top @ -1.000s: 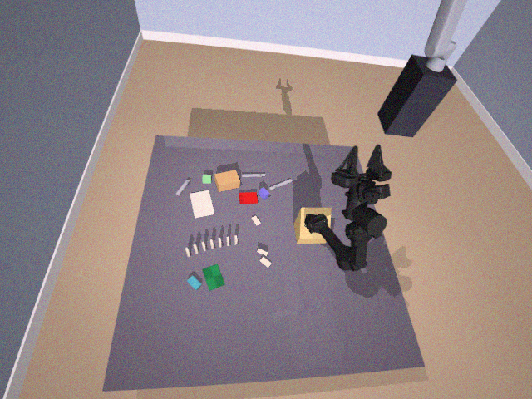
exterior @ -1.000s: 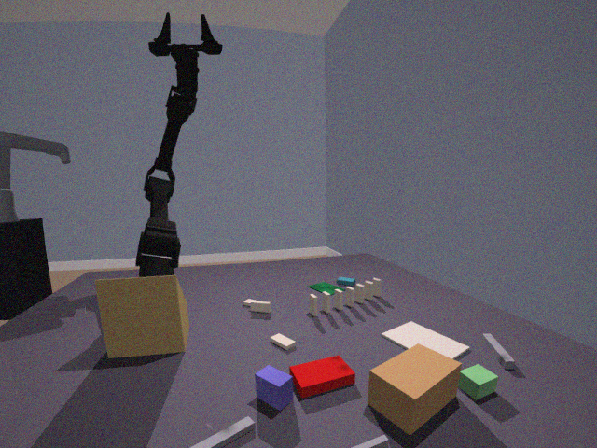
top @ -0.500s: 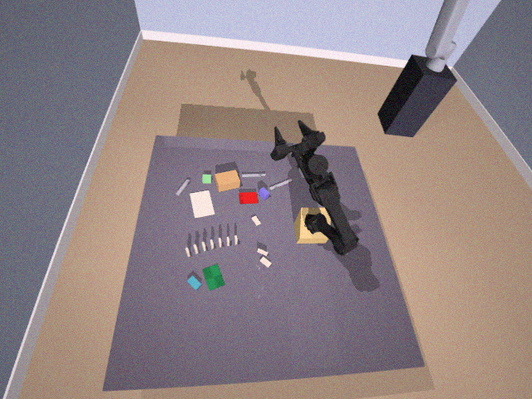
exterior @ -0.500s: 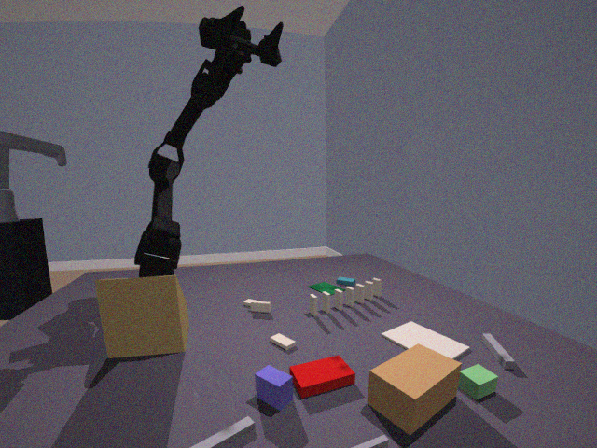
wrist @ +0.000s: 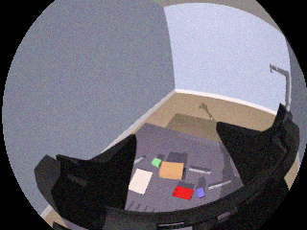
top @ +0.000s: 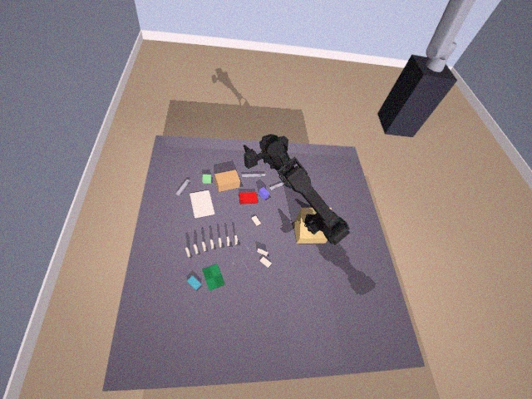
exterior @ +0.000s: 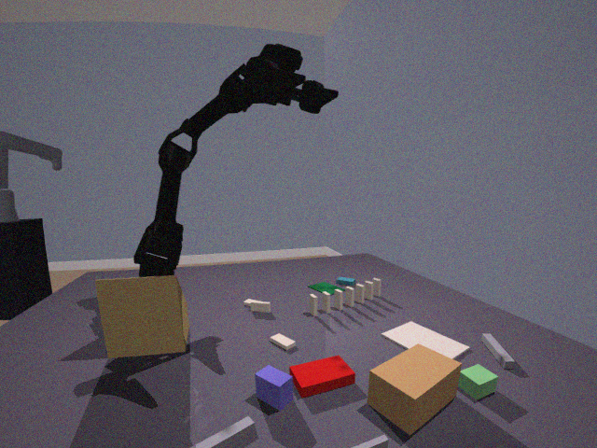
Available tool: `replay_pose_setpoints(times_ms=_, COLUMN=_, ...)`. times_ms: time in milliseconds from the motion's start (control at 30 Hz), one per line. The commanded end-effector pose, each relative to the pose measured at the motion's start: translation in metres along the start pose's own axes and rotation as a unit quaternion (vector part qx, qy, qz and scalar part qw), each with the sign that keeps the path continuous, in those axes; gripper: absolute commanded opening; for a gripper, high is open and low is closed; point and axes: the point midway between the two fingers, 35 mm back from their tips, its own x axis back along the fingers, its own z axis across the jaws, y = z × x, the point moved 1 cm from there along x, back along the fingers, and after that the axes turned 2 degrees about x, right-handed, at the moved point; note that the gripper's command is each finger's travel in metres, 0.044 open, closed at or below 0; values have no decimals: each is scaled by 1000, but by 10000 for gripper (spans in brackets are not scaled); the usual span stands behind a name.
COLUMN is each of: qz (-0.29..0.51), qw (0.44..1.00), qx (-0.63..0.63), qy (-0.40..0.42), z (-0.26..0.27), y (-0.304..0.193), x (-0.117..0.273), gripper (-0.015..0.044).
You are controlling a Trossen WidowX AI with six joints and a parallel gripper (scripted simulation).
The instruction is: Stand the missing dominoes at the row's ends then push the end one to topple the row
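Several cream dominoes [top: 211, 243] [exterior: 349, 297] stand upright in an evenly spaced row. Three loose dominoes lie off the row's right end in the top view. One loose domino [top: 256, 220] [exterior: 282, 341] lies flat nearer the red block. Another domino [top: 262, 252] [exterior: 260, 306] seems to rest on its long edge, close beside a third domino [top: 265, 262] [exterior: 249, 301] that lies flat. My gripper [wrist: 178, 132] is open and empty, raised high above the table, well away from all the dominoes. The wrist view shows only shadows of the row at its lower edge.
An orange box [top: 227, 180] [exterior: 414, 381], red block [top: 248, 198] [exterior: 323, 374], purple block [top: 263, 194] [exterior: 273, 386], green cube [top: 206, 178] [exterior: 477, 381], white panel [top: 201, 204] and grey bars surround the row's far side. A dark green patch [top: 213, 277] and blue block [top: 194, 282] lie on its other side.
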Motion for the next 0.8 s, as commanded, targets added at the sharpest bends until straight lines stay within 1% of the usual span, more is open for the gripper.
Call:
replay_pose_setpoints(times_ms=0, qz=93, qw=996, qx=6, qy=13, z=8, y=-51, x=-35, gripper=440)
replay_pose_setpoints(times_ms=167, qz=220, qw=975, qx=9, qy=27, z=18, y=-127, x=-67, gripper=440)
replay_pose_setpoints(times_ms=333, qz=338, qw=941, qx=-1, qy=24, z=20, y=-202, x=-82, gripper=440)
replay_pose_setpoints(times_ms=467, qz=410, qw=912, qx=-3, qy=24, z=21, y=-247, x=-84, gripper=440)
replay_pose_setpoints(times_ms=567, qz=491, qw=871, qx=-5, qy=26, z=21, y=-296, x=-79, gripper=440)
replay_pose_setpoints(times_ms=700, qz=589, qw=808, qx=-16, qy=22, z=18, y=-356, x=-63, gripper=440)
replay_pose_setpoints(times_ms=767, qz=618, qw=786, qx=-22, qy=18, z=16, y=-374, x=-56, gripper=440)
